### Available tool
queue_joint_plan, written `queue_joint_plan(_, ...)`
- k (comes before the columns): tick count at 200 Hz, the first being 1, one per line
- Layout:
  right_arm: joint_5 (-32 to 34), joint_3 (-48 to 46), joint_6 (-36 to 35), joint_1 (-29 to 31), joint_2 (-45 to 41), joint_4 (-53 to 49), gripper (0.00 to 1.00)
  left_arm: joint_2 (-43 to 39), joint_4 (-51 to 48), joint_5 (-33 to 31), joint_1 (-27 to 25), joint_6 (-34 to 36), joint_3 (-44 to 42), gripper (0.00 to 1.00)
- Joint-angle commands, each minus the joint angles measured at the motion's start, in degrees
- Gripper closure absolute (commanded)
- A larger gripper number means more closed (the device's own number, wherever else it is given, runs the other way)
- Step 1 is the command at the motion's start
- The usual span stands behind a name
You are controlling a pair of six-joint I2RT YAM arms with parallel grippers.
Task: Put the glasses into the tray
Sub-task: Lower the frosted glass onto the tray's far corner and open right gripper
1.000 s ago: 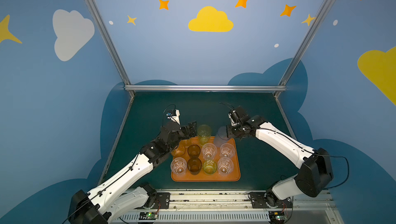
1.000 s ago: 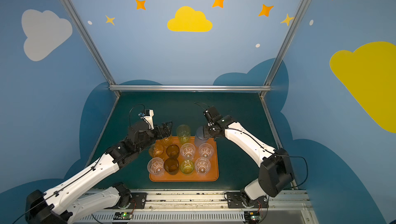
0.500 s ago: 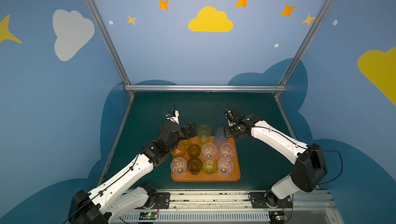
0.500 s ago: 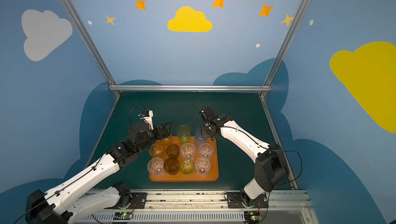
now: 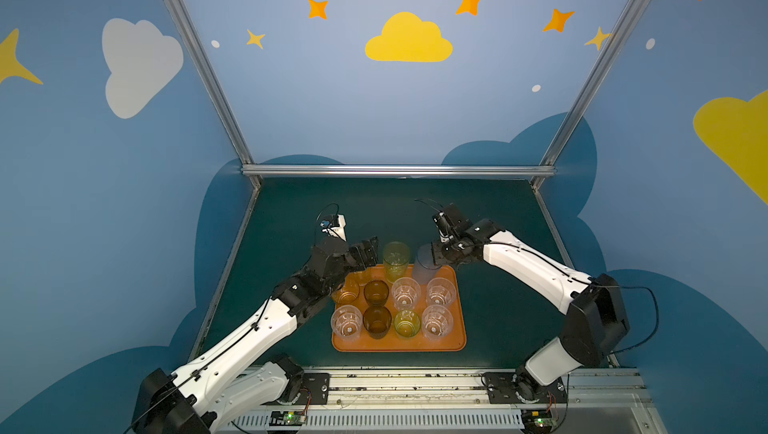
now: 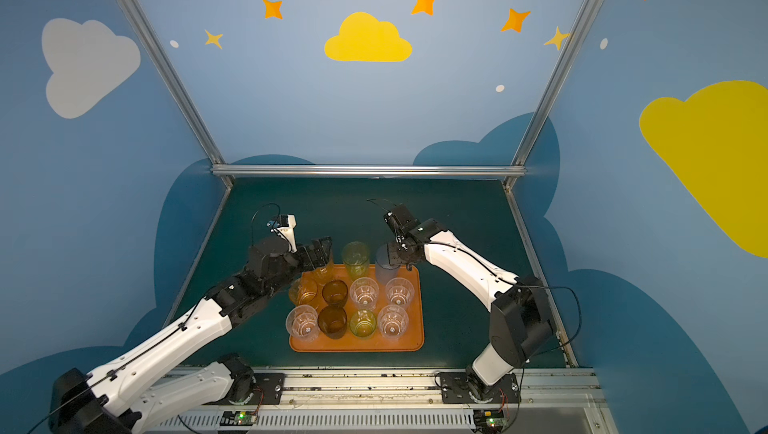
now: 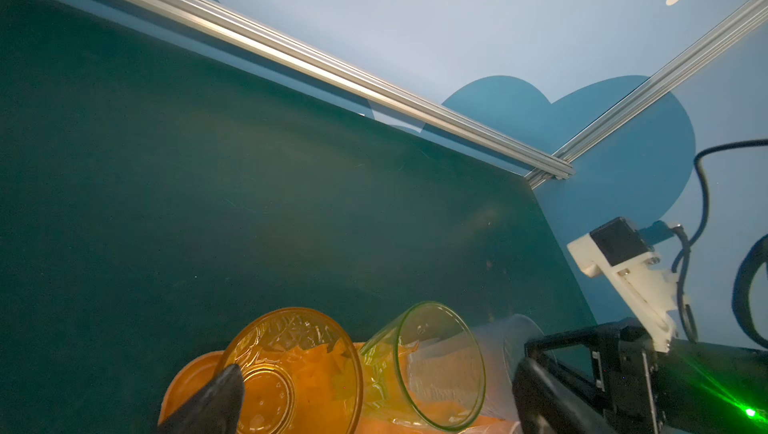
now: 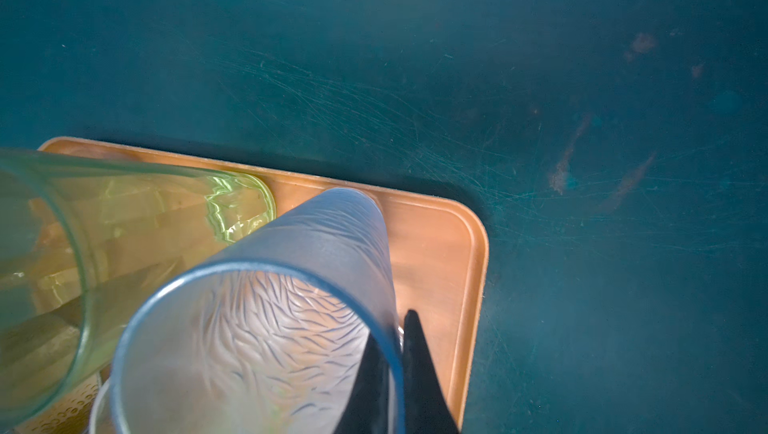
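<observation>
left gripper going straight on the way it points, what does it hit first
Probably the tall green glass, standing just ahead of the left gripper; the tall amber glass beside its finger may come first, depth unclear.

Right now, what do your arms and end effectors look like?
Left arm and right arm: white link shells, black joint housings. Left end effector and right end effector are black. Black cables and white camera mounts sit at the wrists.

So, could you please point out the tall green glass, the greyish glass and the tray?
tall green glass (image 5: 395, 261): in a top view, side wall.
greyish glass (image 8: 328, 236): right wrist view, outer wall.
tray (image 5: 399, 345): in a top view, near rim.
</observation>
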Motion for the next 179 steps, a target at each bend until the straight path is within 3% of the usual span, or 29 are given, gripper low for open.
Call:
queue_joint_plan(1,0.27,0.84,0.54,0.55,2.07,-1.19,0.99,-0.96,0.46,-0.82,0.34,-0.11,-0.64,0.00)
queue_joint_plan(84,0.39,1.44,0.81,0.87,2.32,-1.49,0.87,-2.02,0.38,-1.16,0.92,-0.17,-1.35,0.00)
queue_joint_plan(107,0.27,1.72,0.89,0.90,2.19,-1.54,0.75,-1.97,0.41,-1.19,1.00,-0.25,-1.43,0.00)
queue_joint_plan(145,-0.97,2.00,0.98,0.83,1.32,-0.95,0.70,-2.31,0.29,-1.25,1.24,-0.10,-1.52,0.00)
queue_joint_plan(179,-1.55,2.26,1.03,0.90,0.49,-0.53,0.59,-2.54,0.13,-1.51,1.45,-0.12,-1.69,0.00)
